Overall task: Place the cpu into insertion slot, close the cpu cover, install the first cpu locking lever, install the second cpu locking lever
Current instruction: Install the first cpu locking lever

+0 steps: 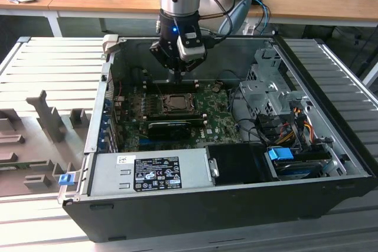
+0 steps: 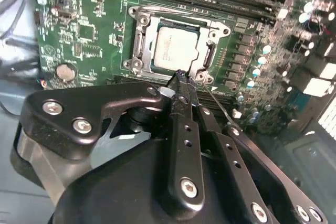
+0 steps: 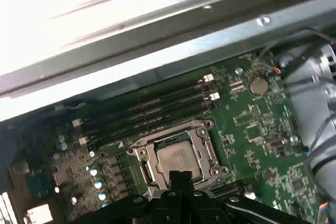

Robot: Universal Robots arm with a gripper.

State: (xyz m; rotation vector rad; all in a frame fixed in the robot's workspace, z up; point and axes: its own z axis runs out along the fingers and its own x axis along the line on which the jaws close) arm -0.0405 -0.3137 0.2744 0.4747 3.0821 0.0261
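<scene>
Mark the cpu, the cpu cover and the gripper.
cpu [image 2: 176,50], second wrist view, centre of its top face.
cpu cover [image 2: 140,41], second wrist view, a side bar of the frame.
gripper [image 2: 181,81], second wrist view, between its closed fingertips.

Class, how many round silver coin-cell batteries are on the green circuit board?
1. The coin-cell battery sits on the green circuit board, off to one side of the insertion slot and apart from it, toward the board's edge. Others may be hidden behind the gripper.

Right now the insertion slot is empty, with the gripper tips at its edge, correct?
Not empty: the cpu lies in the insertion slot, inside the window of the cpu cover, as both wrist views show. The tips of the gripper are at its edge, as you say.
</scene>
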